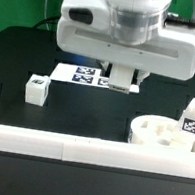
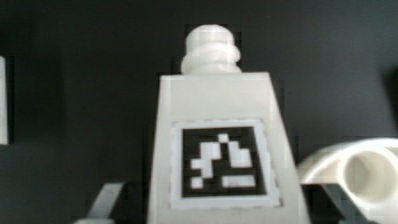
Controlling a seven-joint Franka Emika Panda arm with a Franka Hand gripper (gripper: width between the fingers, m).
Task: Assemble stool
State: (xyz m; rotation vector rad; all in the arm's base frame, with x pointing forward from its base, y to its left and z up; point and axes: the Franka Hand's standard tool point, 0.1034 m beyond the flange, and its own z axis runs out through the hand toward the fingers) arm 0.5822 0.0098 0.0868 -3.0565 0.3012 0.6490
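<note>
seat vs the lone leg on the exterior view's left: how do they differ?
Shape: the seat is round with a hollowed top, while the leg is a small block.
Size: the seat is clearly wider than the leg.
Place: the seat sits at the exterior view's right, by the border rail; the leg stands alone at the left.
Shared: both are white, both rest on the black table, and neither is in the gripper.

Smooth white plastic leg [image 2: 214, 110] and seat [image 1: 156, 136], matt table [image 1: 22, 49].
</note>
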